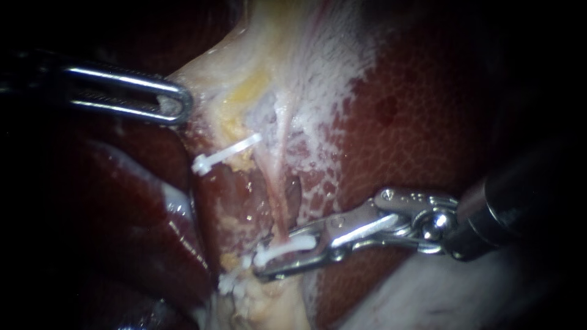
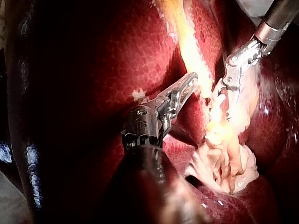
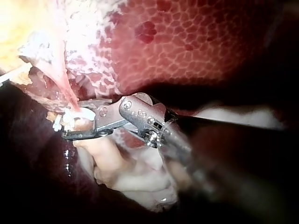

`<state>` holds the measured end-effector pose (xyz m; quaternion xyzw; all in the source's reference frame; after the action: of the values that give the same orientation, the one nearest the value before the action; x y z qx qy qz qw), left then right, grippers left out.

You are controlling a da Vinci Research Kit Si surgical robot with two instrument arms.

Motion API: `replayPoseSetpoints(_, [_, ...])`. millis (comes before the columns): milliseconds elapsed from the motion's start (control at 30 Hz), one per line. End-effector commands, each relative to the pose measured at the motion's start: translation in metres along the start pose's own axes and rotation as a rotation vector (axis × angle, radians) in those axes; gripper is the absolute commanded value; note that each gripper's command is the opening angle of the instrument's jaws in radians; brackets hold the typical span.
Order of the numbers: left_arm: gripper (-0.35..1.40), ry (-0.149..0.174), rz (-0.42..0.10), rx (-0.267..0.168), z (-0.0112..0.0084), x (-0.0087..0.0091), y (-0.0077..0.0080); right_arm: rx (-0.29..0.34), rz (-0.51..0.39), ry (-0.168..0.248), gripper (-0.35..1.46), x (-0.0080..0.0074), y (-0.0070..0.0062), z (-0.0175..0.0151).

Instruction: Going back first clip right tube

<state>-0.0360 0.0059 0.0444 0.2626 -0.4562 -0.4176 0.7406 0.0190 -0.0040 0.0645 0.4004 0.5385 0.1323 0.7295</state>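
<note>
A thin pink tube, the right tube [image 1: 276,186], runs down the dissected bed. At its lower end a white clip [image 1: 287,246] lies across it, between the jaws of my right instrument [image 1: 275,255]. Those jaws stand apart in a narrow V around the clip, so they are open. The right wrist view shows the same: the clip [image 3: 70,116] and the tube [image 3: 63,88] sit inside my right instrument [image 3: 70,123]. My left instrument [image 1: 177,104] is shut on pale gallbladder tissue [image 1: 202,79] and holds it up to the left; it shows again in the left wrist view [image 2: 191,81].
A second white clip [image 1: 223,154] sits higher, on the tissue left of the right tube. A further white clip [image 1: 229,282] shows low down beside fatty tissue. Dark red liver [image 1: 416,122] lies to the right and to the lower left.
</note>
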Motion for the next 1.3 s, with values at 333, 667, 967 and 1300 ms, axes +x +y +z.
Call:
replayPoseSetpoints(333, [-0.35, 0.0, 0.001, 0.0, 0.0, 0.0001, 0.0, -0.028, -0.158, 0.002, 0.58, 0.0018, 0.0002, -0.0005])
replayPoseSetpoints(667, [-0.35, 0.0, 0.001, -0.001, -0.0001, 0.0003, 0.0, -0.119, -0.156, 0.026, 0.6, 0.0013, -0.0006, -0.0027])
replayPoseSetpoints(967, [-0.35, 0.0, 0.003, -0.001, -0.0001, 0.0005, 0.0002, -0.123, -0.167, 0.026, 0.6, 0.0002, -0.0019, -0.006])
replayPoseSetpoints(1300, [-0.35, -0.001, 0.005, -0.001, 0.0002, 0.0009, 0.0006, -0.146, -0.205, 0.03, 0.6, 0.0018, -0.0028, -0.0101])
